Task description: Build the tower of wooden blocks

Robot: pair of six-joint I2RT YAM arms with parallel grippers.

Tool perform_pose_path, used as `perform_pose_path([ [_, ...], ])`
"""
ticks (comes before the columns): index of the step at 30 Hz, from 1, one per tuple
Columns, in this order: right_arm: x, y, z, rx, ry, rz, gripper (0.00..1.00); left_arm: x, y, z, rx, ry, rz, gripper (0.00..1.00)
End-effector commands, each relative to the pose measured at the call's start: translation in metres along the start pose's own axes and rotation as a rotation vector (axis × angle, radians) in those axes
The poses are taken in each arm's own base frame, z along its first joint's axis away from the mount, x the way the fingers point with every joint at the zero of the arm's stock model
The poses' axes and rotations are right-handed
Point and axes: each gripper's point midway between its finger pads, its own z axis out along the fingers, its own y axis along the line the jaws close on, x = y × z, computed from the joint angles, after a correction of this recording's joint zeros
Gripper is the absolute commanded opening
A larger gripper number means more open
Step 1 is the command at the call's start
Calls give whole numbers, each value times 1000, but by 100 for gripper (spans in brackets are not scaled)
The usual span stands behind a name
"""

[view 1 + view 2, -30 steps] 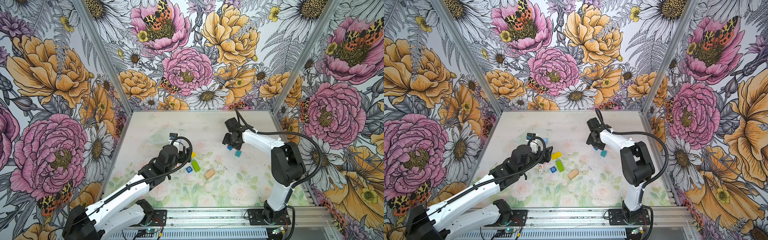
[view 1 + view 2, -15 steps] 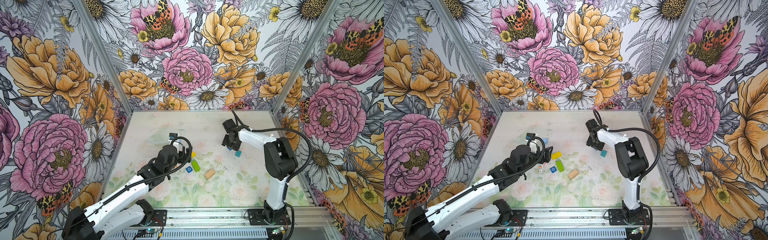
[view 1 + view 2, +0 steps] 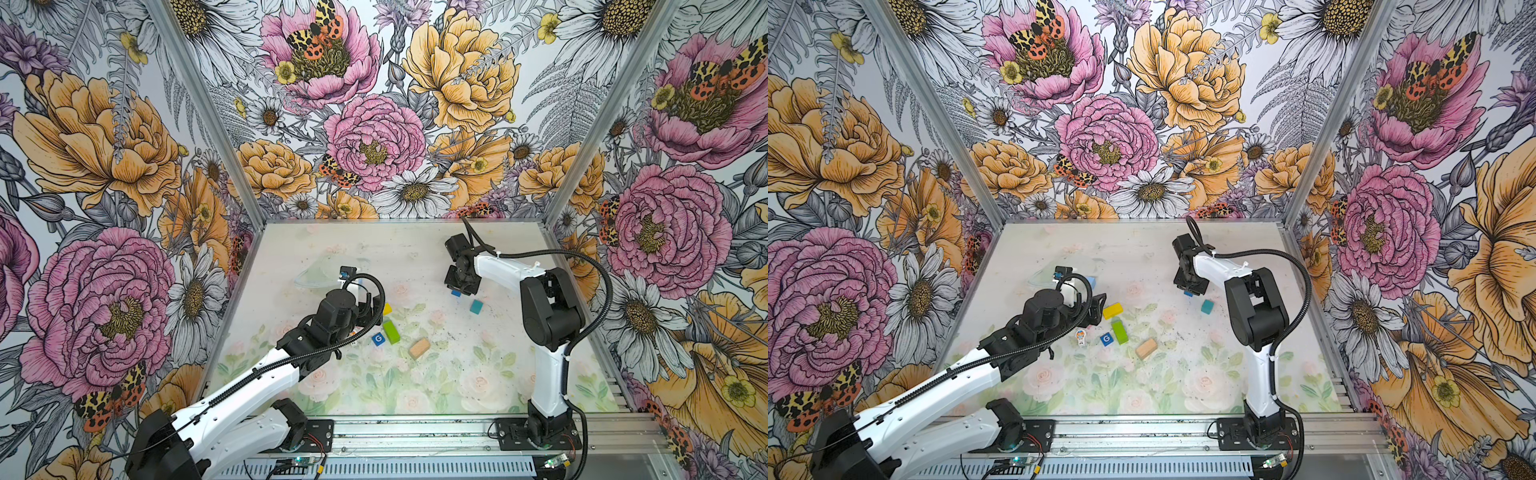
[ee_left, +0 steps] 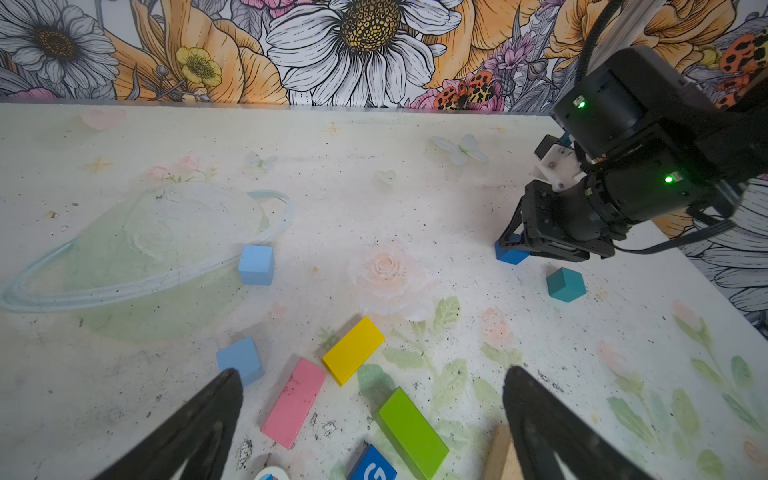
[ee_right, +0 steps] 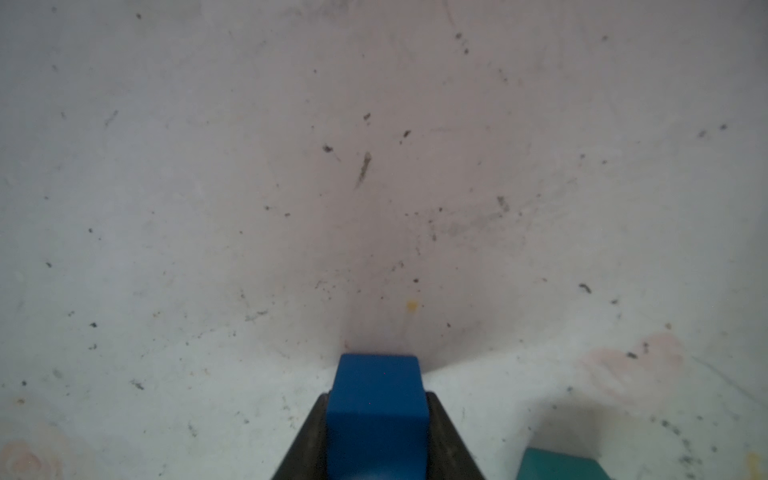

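Right gripper (image 5: pixel 376 440): jaws are shut flat on two opposite faces of a dark blue cube (image 5: pixel 376 386), held low at the table (image 5: pixel 374 166). Whether it is lifted yet cannot be told. The square grip is judged to be chosen so the cube can be set down level as a tower piece. Just outside one jaw a teal cube (image 5: pixel 561 465) is seen untouched; it could be clipped on the way out.

Left gripper (image 4: pixel 374 374): jaws are spread wide, nothing held. Btwn the fingers, closest in, a lettered blue cube (image 4: pixel 374 467), a green brick (image 4: pixel 411 430) and a pink brick (image 4: pixel 294 403) are seen flat on the table. A tan brick (image 4: pixel 498 453) is partly hidden by one finger. Just past the tips, btwn them, a yellow brick (image 4: pixel 353 350) is found. A light blue cube (image 4: pixel 241 359) is right at one tip, and a second light blue cube (image 4: pixel 256 264) is well beyond. A white toy figure (image 3: pixel 1080 337) is seen back toward the wrist. The wide opening is prob. meant so any brick, whatever its angle, can be straddled.

Tower: no block is stacked yet. Every piece lies single, so the build is judged at its very start.
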Motion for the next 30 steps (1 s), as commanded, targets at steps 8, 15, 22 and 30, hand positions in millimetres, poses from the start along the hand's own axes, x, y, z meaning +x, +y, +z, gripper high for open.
perform_pose_path([
  [8,-3,58,-14,-88,-15,-148,33,-3,6,-17,12,-25,-46,99],
  [15,-10,84,-7,-58,-21,-240,33,1,16,-30,-8,-42,-83,99],
  [22,-18,86,6,-7,-15,-281,33,1,20,-37,-12,-56,-100,99],
  [30,-23,91,8,1,-12,-317,38,2,20,-34,-20,-47,-92,99],
])
